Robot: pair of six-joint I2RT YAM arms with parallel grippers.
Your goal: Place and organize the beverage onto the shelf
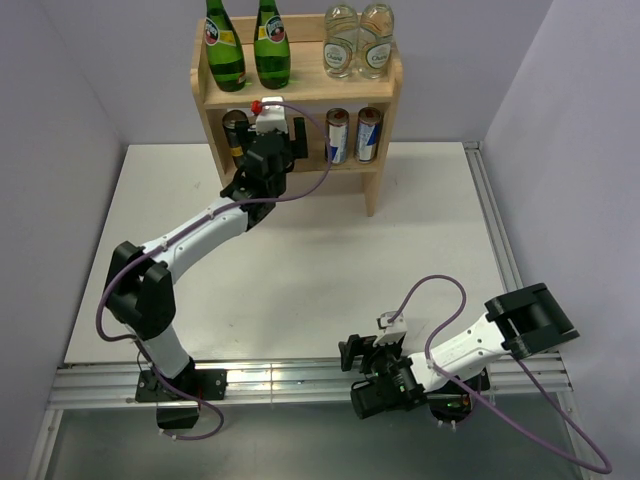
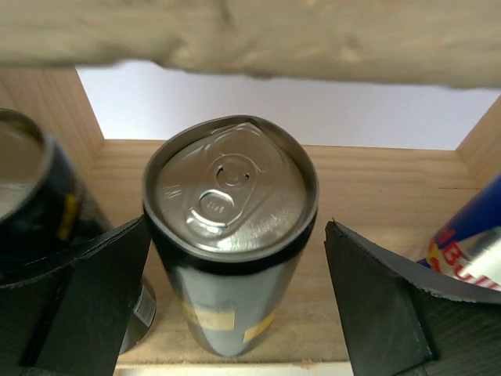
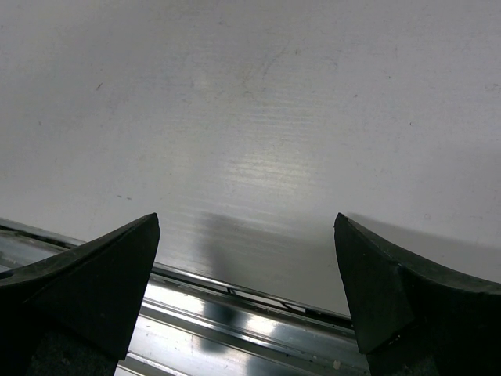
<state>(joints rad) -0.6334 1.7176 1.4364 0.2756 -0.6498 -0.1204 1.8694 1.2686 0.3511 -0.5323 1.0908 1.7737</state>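
Note:
The wooden shelf (image 1: 375, 185) stands at the table's far edge. Two dark-green bottles (image 1: 224, 45) (image 1: 271, 45) stand on its top board at the left. Two blue-and-silver cans (image 1: 337, 135) (image 1: 368, 133) stand on the lower board at the right, and one shows in the left wrist view (image 2: 470, 251). A dark can with yellow bands (image 1: 235, 135) stands at the lower left. My left gripper (image 1: 272, 135) reaches into the lower tier, open, jaws either side of the second dark can (image 2: 231, 235), which stands upright on the board. My right gripper (image 1: 355, 352) is open and empty over the table's near edge.
Two clear glass bottles (image 1: 341, 40) (image 1: 376, 40) stand on the top board at the right. The first dark can (image 2: 39, 204) is close beside my left finger. A metal rail (image 3: 235, 321) runs along the near table edge under my right gripper. Grey walls enclose the table.

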